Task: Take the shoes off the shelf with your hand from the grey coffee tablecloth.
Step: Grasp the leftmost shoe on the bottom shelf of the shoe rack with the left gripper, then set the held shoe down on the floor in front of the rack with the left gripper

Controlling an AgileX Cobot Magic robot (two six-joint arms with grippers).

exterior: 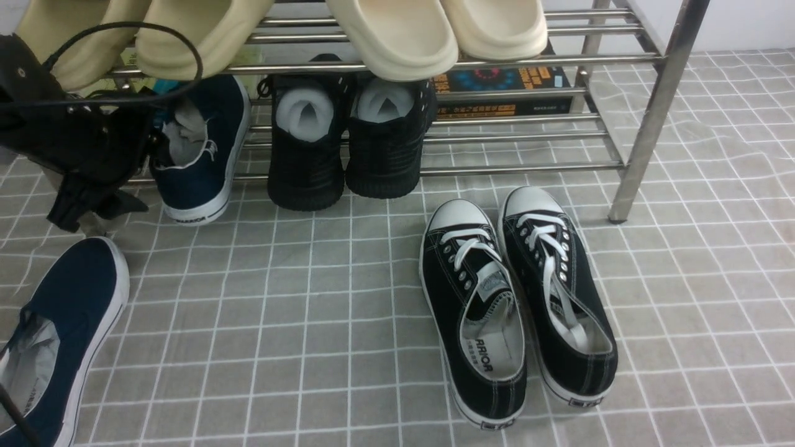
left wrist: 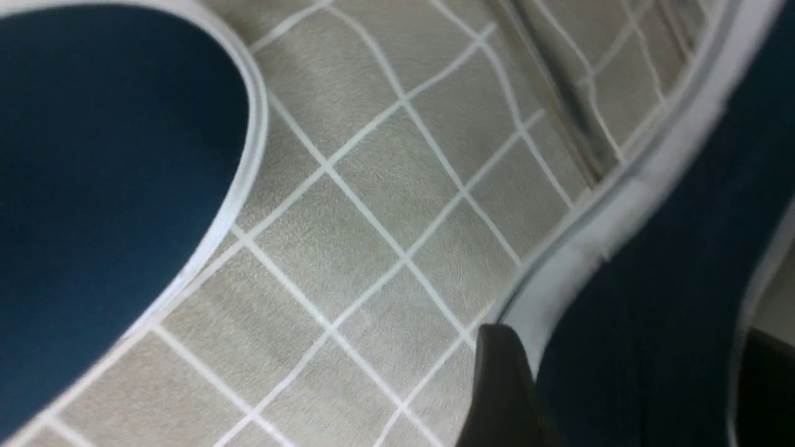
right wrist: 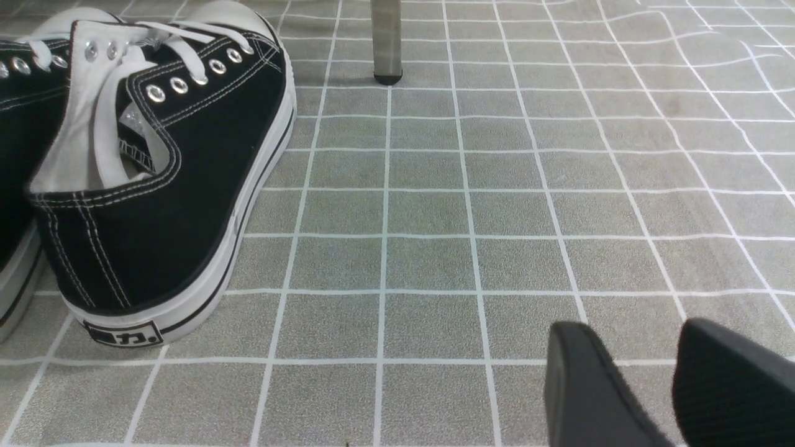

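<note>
starting at the far left, one navy shoe (exterior: 65, 329) already lies on the grey coffee tablecloth (exterior: 310, 310), toe toward the shelf (exterior: 528, 167). just past it the left end effector (left wrist: 633, 397) hangs at the lower tier with its jaws spread wide. one finger (left wrist: 497, 385) is outside the white sole of the second navy shoe (exterior: 202, 155) and the other is inside the collar. the side wall sits between them, and no squeeze shows. that shoe rests on the lower bars, its heel poking out past the front bar.

the step in hand looks like the grasp and pull-out of this second shoe. to do it well:
- close on the wall near the heel, where the canvas is likely stiffest.
- lift a little so the sole clears the front bar.
- draw straight back, because the black knit shoes (exterior: 348, 149) stand just beside it and a sideways drag could nudge them.
- set it down next to its mate, not on top.

further right the lace-up sneakers (exterior: 515, 298) sit on the cloth. beyond them the right end effector (right wrist: 658, 379) is low over the cloth, jaws apart and empty, well away from the work.
</note>
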